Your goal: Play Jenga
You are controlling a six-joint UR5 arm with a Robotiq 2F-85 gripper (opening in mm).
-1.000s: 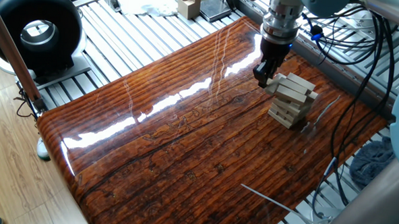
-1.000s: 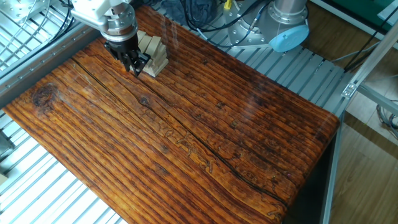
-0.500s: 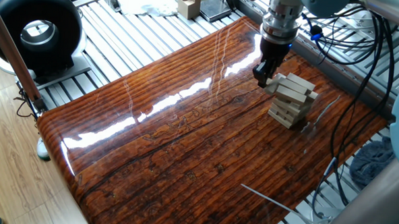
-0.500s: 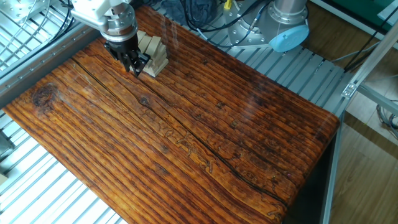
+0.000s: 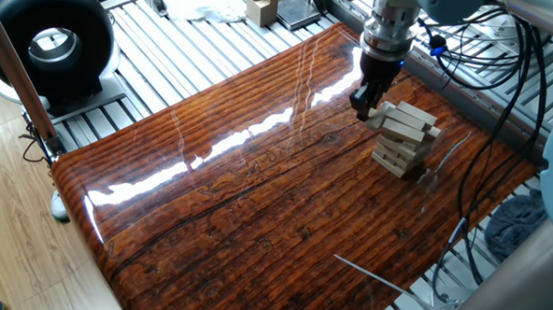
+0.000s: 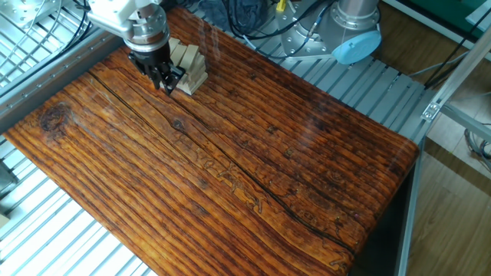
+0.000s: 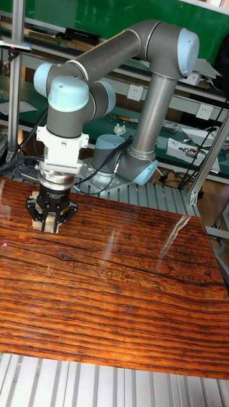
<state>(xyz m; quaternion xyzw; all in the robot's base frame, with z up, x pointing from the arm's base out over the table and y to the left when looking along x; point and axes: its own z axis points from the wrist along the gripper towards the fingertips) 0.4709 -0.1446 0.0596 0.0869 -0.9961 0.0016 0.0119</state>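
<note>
The Jenga tower [image 5: 406, 137] is a short stack of pale wooden bars laid crosswise, standing near the far right edge of the dark wooden table [image 5: 256, 191]. My gripper [image 5: 363, 110] points down at the tower's left side, level with its upper layers. In the other fixed view the gripper [image 6: 167, 83] stands just in front of the tower [image 6: 192, 67]. In the tall view the gripper [image 7: 49, 221] covers most of the tower, and its fingers close on the end of a pale bar [image 7: 49, 225].
A black round device [image 5: 52, 42] stands off the table's left end. Tan boxy wooden pieces [image 5: 262, 3] sit on the slatted bench behind. Cables [image 5: 477, 52] hang to the right of the tower. The arm's base [image 6: 353, 31] rises beyond the table's far edge.
</note>
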